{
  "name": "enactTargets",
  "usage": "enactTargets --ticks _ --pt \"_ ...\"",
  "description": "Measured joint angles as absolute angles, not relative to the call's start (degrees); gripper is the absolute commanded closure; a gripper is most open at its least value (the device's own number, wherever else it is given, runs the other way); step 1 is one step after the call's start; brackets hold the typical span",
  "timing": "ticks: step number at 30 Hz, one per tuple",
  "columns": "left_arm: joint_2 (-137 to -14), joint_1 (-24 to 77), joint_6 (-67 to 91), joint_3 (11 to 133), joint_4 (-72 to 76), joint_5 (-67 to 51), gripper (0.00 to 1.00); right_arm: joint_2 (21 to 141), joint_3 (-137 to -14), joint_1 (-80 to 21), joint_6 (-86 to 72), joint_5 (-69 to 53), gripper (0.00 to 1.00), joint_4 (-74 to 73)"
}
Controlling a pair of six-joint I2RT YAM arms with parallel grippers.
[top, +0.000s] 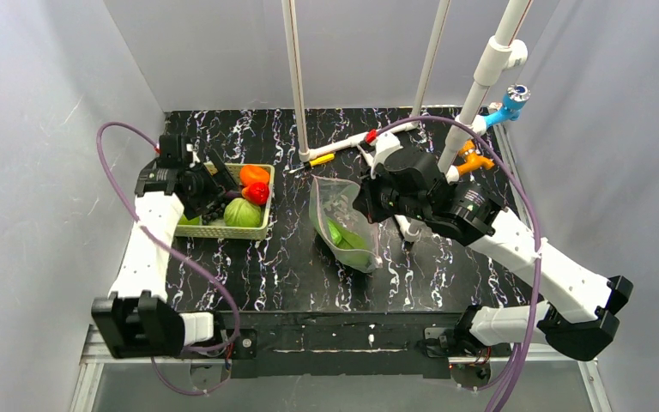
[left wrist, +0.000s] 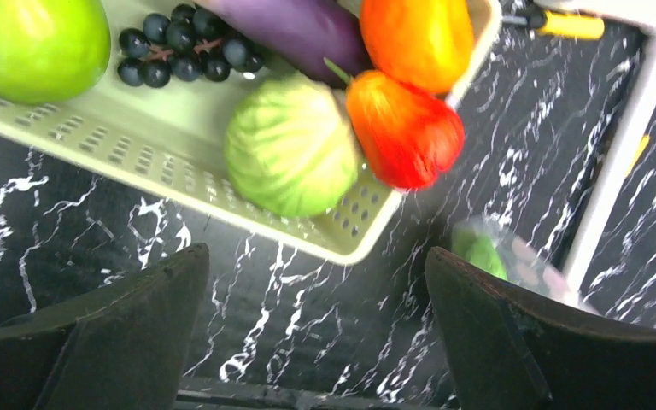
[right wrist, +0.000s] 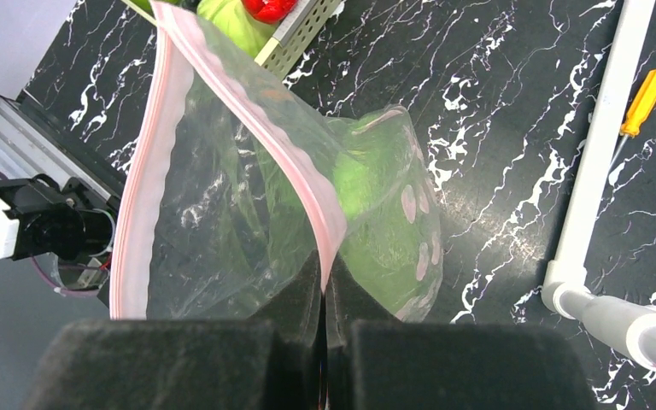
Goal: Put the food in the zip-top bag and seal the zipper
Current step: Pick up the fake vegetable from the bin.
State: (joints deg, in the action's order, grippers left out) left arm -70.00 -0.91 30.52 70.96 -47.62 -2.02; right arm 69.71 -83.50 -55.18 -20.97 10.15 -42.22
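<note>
The clear zip-top bag (top: pixel 343 225) lies mid-table with green food (top: pixel 336 232) inside. My right gripper (top: pixel 362 202) is shut on the bag's pinkish zipper (right wrist: pixel 299 166). In the right wrist view my right gripper (right wrist: pixel 323 273) pinches one lip, the bag (right wrist: pixel 222 213) gapes open, and the green food (right wrist: pixel 376 213) shows through the plastic. My left gripper (top: pixel 219 199) is open and empty by the basket's left end. In the left wrist view my left gripper (left wrist: pixel 316 256) hangs over bare table just off the basket's rim. A green leafy ball (left wrist: pixel 290 143), a red piece (left wrist: pixel 406 128), an orange piece (left wrist: pixel 418 38) and a green apple (left wrist: pixel 34 43) lie in the basket.
The pale green lattice basket (top: pixel 223 230) sits at the left and also holds black grapes (left wrist: pixel 184 51) and a purple eggplant (left wrist: pixel 299 30). A yellow-handled screwdriver (top: pixel 322 160) and a white pipe frame (top: pixel 343 144) lie behind the bag. Blue and orange fittings (top: pixel 506 103) stand at back right.
</note>
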Motion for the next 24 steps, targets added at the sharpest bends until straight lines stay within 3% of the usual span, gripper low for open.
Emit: enactTargets --ticks 6,15,24 --pt "-81.1 -7.0 41.2 68.8 -38.1 -5.0 0.16 69.2 -81.8 -55.1 -20.9 9.7 0.99 -41.2" --pt "-83.9 -7.2 58.1 63.3 -26.0 0.5 0.22 68.4 -80.6 -55.1 -20.9 8.8 0.99 -40.4" --pt "-87.5 -7.4 66.9 60.9 -19.0 2.9 0.21 67.6 -80.5 -55.1 -21.0 8.8 0.99 -40.2"
